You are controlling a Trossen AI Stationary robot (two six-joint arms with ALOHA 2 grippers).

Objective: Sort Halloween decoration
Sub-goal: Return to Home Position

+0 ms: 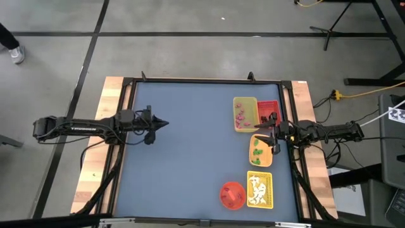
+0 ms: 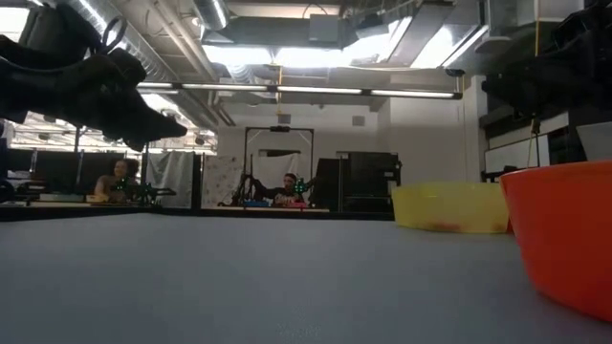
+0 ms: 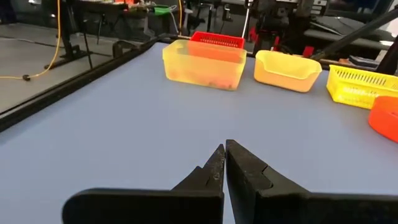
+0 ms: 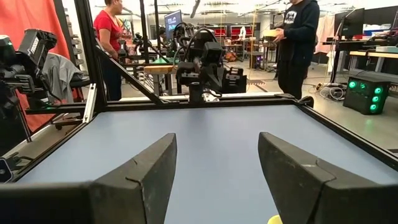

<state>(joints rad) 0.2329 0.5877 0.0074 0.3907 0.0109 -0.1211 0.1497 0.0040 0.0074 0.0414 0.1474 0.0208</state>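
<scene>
The Halloween decoration pieces lie in trays on the table's right side. Pink pieces are in a yellow tray, dark bits in a red tray, green pieces in an orange tray, and white ghost shapes in a yellow basket. My left gripper hovers shut above the bare left half of the mat, pointing toward the trays. My right gripper stands open above the orange tray, with nothing between its fingers.
A round red-orange bowl stands near the front edge, left of the yellow basket. A black frame borders the blue mat. People stand and sit in the room beyond the table.
</scene>
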